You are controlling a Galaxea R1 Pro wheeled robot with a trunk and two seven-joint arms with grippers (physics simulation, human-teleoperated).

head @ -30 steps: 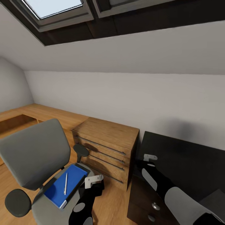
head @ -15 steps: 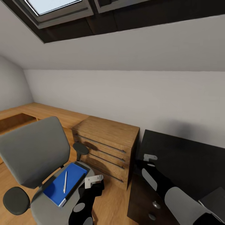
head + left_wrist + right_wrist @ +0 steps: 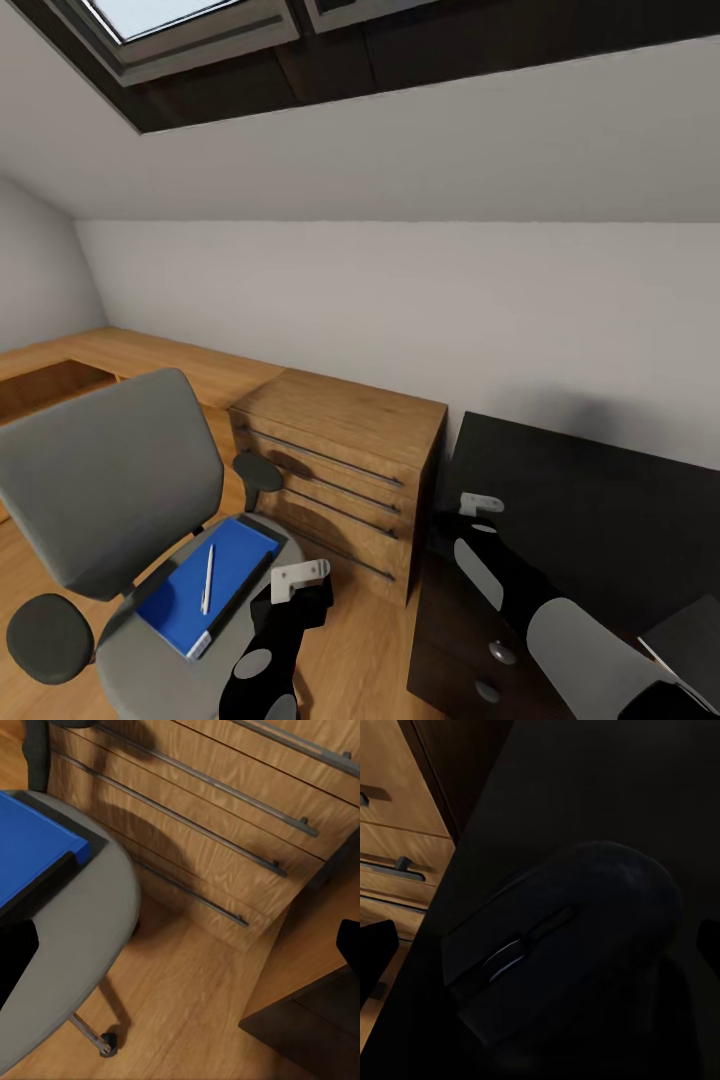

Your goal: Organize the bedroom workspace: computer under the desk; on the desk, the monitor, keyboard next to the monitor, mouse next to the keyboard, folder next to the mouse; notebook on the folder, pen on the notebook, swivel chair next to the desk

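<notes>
Mouse step: small black rounded mouse (image 3: pixel 562 945) lies on long black counter (image 3: pixel 600 520), right hand (image 3: pixel 480 503) poised over it, grip not discernible. Left hand (image 3: pixel 300 578) beside bright blue folder (image 3: pixel 205 590) on grey swivel chair (image 3: pixel 110 500), opening unclear. Next, likely: lift folder

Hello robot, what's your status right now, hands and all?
Left gripper hovering beside swivel chair, holding nothing. Right gripper over mouse on desk; grip unclear. Folder and pen on chair seat. Wooden drawer chest between chair and desk.

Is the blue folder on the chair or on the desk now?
On the swivel chair: the folder lies flat on its seat, pen on top.
</notes>
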